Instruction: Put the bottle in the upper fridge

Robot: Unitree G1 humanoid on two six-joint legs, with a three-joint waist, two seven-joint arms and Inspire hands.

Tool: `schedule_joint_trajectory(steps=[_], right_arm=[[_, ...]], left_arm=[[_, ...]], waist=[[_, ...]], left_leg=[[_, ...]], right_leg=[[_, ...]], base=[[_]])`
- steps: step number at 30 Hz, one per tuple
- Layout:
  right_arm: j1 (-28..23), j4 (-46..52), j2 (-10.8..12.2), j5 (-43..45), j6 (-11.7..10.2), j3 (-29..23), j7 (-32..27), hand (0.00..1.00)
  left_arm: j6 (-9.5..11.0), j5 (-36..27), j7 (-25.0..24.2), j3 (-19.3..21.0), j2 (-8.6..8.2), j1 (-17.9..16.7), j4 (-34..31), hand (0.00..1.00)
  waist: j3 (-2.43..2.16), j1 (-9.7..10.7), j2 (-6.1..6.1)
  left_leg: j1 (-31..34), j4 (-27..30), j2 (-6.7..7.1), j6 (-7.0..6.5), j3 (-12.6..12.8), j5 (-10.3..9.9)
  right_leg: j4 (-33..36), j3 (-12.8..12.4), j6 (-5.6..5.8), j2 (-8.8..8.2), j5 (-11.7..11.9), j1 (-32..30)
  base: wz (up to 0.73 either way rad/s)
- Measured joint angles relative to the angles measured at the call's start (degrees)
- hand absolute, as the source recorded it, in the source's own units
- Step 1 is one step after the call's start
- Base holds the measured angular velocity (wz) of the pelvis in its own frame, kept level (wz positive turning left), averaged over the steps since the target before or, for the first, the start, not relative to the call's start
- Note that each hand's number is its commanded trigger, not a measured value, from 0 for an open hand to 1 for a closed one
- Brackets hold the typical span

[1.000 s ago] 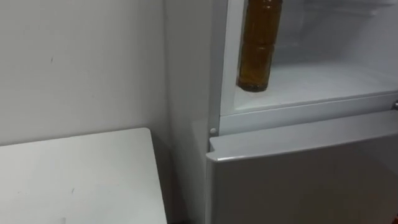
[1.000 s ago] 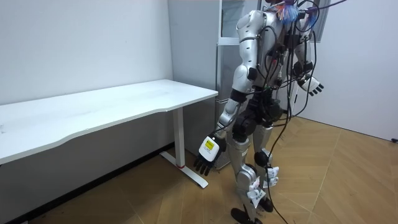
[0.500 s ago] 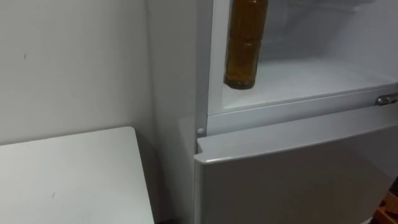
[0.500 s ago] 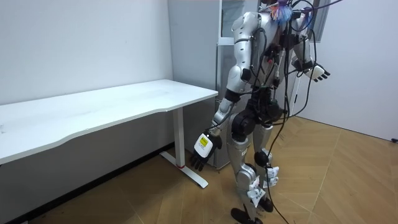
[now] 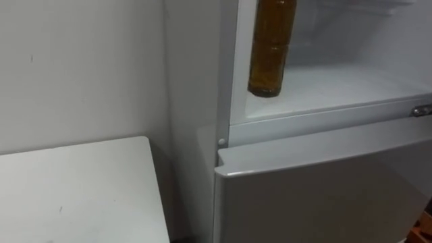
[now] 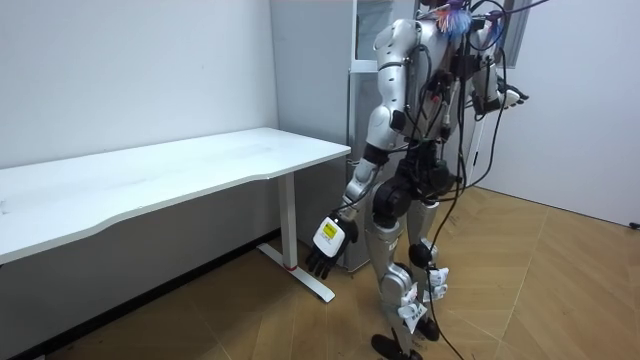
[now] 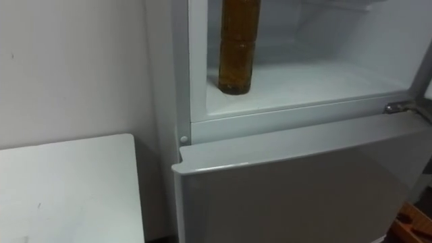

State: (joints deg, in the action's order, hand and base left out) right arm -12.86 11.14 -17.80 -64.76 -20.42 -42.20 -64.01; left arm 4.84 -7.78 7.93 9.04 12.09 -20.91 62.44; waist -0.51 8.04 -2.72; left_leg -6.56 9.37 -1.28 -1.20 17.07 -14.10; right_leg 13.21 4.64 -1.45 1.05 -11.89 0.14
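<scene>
A tall bottle of amber liquid stands upright on the white floor of the upper fridge compartment, at its front left corner; its top is cut off by the picture's edge. Nothing holds it. In the room view I stand close before the fridge. My left hand hangs open at knee height beside the table leg. My right hand is lifted to chest height on the room view's right, fingers stretched out and holding nothing.
The lower fridge door is closed below the open compartment, with a metal hinge at its right. A white table stands against the wall on my left, its corner close to the fridge side. Wooden floor lies behind me.
My right hand has risen from waist height to chest height. The left arm swung slightly toward the table leg. The eye view has shifted a little; the bottle stays where it stood.
</scene>
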Motion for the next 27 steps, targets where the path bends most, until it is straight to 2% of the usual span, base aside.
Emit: schedule_joint_trajectory(steps=[5,11,27], right_arm=[[1.46,1.34,-0.01,0.13,0.0,-0.01,-0.28,0.0],[1.37,3.11,0.01,6.36,0.04,0.04,-0.92,0.0],[1.09,5.47,0.01,9.01,0.61,0.67,-0.19,0.0]], left_arm=[[-0.12,-0.05,0.0,0.0,-0.01,0.05,0.55,0.0],[-0.13,-0.04,-0.03,0.01,-0.32,0.05,1.7,0.0],[-0.82,1.2,-0.18,0.03,-0.71,0.19,1.71,0.0]], waist=[[0.05,0.15,-0.41],[0.09,-0.1,-0.56],[0.06,-0.6,0.23]], left_leg=[[-0.03,0.09,0.01,0.0,0.0,0.0],[-0.02,0.12,0.1,0.0,0.04,0.0],[0.12,0.02,0.1,0.0,-0.01,-0.01]], right_leg=[[0.58,-0.02,-0.06,-0.05,-0.11,-0.28],[1.53,-0.28,-0.05,-0.12,-0.23,-0.84],[1.81,-0.63,-0.08,0.02,-0.22,-1.3]], base=[[0.0],[-0.01],[-0.01]])
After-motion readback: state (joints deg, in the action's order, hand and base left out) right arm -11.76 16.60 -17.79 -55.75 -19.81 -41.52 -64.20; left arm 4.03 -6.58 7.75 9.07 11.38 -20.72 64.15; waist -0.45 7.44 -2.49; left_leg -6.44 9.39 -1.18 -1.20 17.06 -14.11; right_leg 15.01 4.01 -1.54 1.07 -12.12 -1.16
